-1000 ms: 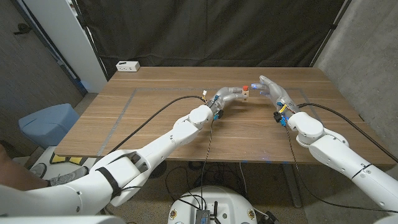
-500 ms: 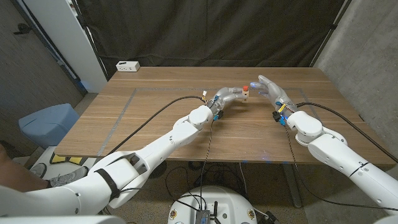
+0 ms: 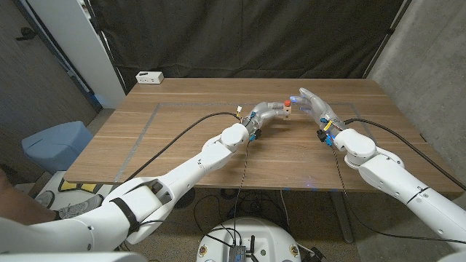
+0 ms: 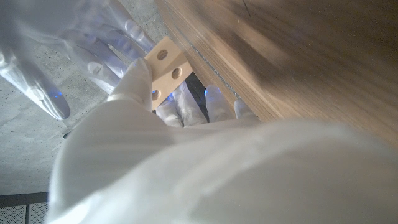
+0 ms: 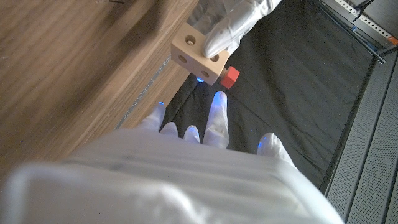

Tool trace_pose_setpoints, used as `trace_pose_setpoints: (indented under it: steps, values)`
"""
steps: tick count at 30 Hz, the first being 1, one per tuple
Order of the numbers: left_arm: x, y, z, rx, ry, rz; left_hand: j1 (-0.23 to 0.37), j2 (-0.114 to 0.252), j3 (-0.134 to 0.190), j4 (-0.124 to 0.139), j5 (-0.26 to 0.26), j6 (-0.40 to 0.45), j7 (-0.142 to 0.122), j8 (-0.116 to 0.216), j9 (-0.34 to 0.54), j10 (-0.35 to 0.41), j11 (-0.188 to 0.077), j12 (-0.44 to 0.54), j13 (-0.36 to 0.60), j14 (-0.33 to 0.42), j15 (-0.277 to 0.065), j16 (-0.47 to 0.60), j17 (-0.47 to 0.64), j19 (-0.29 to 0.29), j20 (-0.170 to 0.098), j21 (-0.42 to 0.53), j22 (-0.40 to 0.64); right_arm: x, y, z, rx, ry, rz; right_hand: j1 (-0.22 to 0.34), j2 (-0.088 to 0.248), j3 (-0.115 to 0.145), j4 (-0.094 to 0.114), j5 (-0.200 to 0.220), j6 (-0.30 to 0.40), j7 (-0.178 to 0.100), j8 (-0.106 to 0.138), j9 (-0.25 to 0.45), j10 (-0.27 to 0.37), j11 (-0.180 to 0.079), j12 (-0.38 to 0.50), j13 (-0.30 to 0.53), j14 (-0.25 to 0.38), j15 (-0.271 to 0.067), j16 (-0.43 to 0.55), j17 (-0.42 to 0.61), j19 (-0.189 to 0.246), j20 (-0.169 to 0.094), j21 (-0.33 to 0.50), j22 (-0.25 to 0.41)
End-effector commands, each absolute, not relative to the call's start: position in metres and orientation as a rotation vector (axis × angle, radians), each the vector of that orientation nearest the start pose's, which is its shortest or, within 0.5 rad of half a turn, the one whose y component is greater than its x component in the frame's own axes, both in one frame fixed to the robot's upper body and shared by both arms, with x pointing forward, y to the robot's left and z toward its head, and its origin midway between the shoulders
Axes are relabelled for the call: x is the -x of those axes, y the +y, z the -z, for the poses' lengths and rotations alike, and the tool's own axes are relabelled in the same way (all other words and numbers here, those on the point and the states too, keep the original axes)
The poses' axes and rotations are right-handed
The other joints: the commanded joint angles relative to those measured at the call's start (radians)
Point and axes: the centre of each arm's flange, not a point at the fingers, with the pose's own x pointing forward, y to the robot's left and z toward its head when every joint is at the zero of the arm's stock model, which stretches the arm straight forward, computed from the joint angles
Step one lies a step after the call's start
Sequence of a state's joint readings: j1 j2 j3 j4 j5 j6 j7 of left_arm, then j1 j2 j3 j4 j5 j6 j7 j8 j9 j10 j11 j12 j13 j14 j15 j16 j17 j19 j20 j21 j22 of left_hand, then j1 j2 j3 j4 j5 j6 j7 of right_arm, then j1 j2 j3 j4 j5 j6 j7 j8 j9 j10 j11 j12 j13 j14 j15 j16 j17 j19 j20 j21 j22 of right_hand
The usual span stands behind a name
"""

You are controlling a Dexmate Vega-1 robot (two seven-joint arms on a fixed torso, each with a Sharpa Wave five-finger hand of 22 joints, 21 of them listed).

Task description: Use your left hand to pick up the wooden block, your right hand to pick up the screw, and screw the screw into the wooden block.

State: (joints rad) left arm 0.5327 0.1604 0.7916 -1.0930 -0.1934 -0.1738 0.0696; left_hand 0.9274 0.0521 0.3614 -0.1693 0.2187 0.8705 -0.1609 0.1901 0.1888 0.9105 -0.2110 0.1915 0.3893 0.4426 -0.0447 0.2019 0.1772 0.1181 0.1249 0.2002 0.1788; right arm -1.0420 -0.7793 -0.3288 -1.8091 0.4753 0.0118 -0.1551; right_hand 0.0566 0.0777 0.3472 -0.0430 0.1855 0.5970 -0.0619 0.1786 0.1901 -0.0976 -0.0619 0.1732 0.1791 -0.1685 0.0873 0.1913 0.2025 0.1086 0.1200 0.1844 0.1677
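Observation:
My left hand holds the pale wooden block just above the table's middle, pinched between its fingers. The block has round holes in its faces, and the red screw sticks out of one side. The screw's red head shows at the block's top in the head view. My right hand stands just right of the block, fingers apart and holding nothing. Its fingertips reach close to the screw, with a small gap between. The left wrist view shows the block with my right hand behind it.
The wooden table has a faint taped rectangle across most of its top. A white power strip lies at the far left corner. A blue bin stands on the floor to the left. Black cables run along both forearms.
My right hand has shifted a little to the left, closer to the block and screw. The left hand and block stay in place.

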Motion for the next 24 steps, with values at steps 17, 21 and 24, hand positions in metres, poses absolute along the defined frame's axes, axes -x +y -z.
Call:
trace_pose_setpoints:
  steps: [17,21,24]
  values:
    - [-0.6640,-0.0042,0.0101,-0.409,-0.588,0.497,0.007,0.019,0.018,0.013,0.006,0.022,0.008,0.008,0.004,0.011,-0.004,0.021,0.021,0.006,-0.054,0.000,0.003,-0.004,0.005,0.006,0.005,-0.5721,-0.2752,0.0120,0.314,-0.551,-0.189,-0.008,0.007,0.010,0.007,0.005,0.083,0.028,0.032,0.000,0.026,-0.027,0.019,0.002,-0.011,-0.004,0.010,0.000,-0.001,0.010,0.004,0.002]
    - [-0.6640,-0.0046,0.0101,-0.409,-0.588,0.498,0.007,0.019,0.018,0.013,0.006,0.021,0.007,0.008,0.004,0.011,-0.004,0.021,0.021,0.006,-0.054,0.000,0.003,-0.004,0.006,0.006,0.005,-0.5714,-0.2764,0.0131,0.315,-0.551,-0.185,-0.006,0.008,0.012,0.006,0.005,0.091,0.030,0.033,0.000,0.032,-0.030,0.021,0.001,-0.007,-0.004,0.012,0.000,0.003,0.012,0.005,0.002]
    - [-0.6639,-0.0047,0.0100,-0.409,-0.588,0.498,0.006,0.019,0.018,0.013,0.006,0.019,0.007,0.007,0.004,0.011,-0.003,0.021,0.021,0.006,-0.055,0.000,0.003,-0.004,0.005,0.006,0.005,-0.5707,-0.2768,0.0138,0.315,-0.552,-0.183,-0.005,0.009,0.013,0.005,0.005,0.095,0.029,0.034,0.000,0.037,-0.030,0.022,0.001,-0.005,-0.005,0.012,-0.001,0.005,0.013,0.006,0.002]
